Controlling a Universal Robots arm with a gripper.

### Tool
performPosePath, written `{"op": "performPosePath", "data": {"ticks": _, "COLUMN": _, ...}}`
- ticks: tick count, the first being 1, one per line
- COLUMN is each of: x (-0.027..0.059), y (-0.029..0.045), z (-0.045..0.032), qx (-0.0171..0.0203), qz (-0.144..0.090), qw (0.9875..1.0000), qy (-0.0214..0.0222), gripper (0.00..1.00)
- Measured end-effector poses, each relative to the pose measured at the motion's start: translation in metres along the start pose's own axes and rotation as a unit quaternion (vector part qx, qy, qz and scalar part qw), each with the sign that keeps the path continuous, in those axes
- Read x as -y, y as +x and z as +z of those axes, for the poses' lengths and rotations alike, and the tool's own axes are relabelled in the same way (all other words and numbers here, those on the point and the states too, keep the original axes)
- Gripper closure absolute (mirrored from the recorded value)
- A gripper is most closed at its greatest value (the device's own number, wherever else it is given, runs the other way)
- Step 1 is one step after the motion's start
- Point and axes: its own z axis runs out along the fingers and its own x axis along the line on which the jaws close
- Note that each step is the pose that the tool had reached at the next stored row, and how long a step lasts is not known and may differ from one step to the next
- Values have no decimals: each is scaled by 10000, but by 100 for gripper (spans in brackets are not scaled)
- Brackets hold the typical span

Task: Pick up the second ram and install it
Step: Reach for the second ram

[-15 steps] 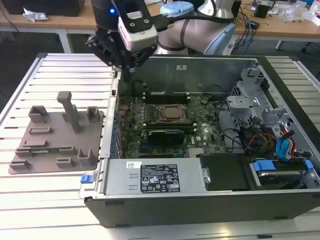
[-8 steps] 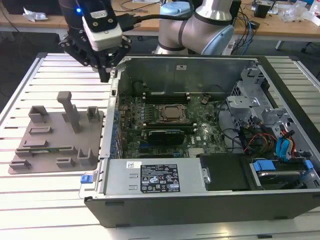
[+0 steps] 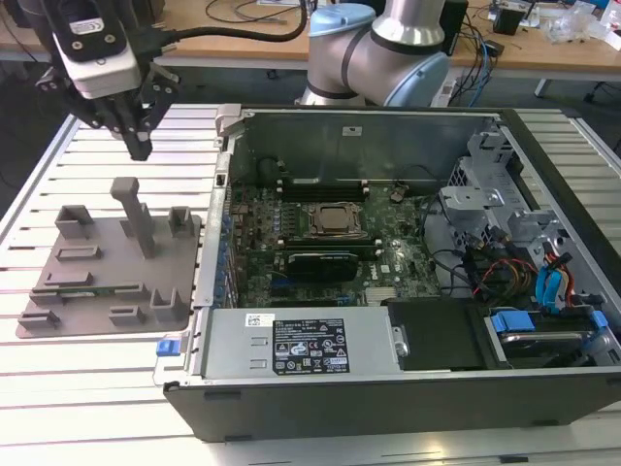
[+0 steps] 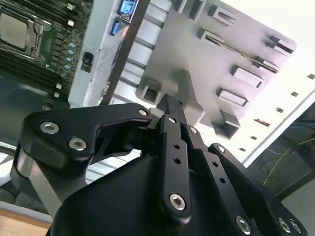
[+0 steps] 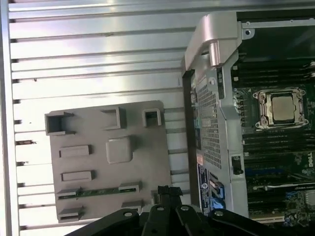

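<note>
Currently the gripper hangs in the upper left of the exterior view, above the far edge of the grey holding fixture. Its black fingers are drawn together to a point and carry nothing. The second wrist view shows the same thing: the tips meet over the fixture with no board between them.

The second ram sits in the fixture's near row, in the lower left of the exterior view. In the first wrist view it reads as a thin green strip bridging two small grey blocks. It is well apart from the fingers and untouched. The blocks seem meant to keep the stick at a fixed, known spot, with its long edges free for a pinch across the thin faces.

The open computer case lies on its side on the slatted counter, towards the exterior view's right, so the motherboard faces upward and can be reached from above. The processor sits mid-board, with long black memory slots beside it. Whether any slot is already filled I cannot tell.
</note>
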Motion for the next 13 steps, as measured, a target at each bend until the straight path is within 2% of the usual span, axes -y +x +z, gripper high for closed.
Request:
{"op": "performPosePath", "data": {"ticks": 6, "x": 21, "y": 284, "z": -6, "qx": 1, "qz": 1, "qw": 10000, "qy": 0, "gripper": 90}}
{"op": "performPosePath", "data": {"ticks": 9, "x": 29, "y": 394, "z": -9, "qx": 1, "qz": 0, "qw": 10000, "qy": 0, "gripper": 90}}
{"op": "performPosePath", "data": {"ticks": 13, "x": 37, "y": 503, "z": -11, "qx": 1, "qz": 1, "qw": 10000, "qy": 0, "gripper": 90}}
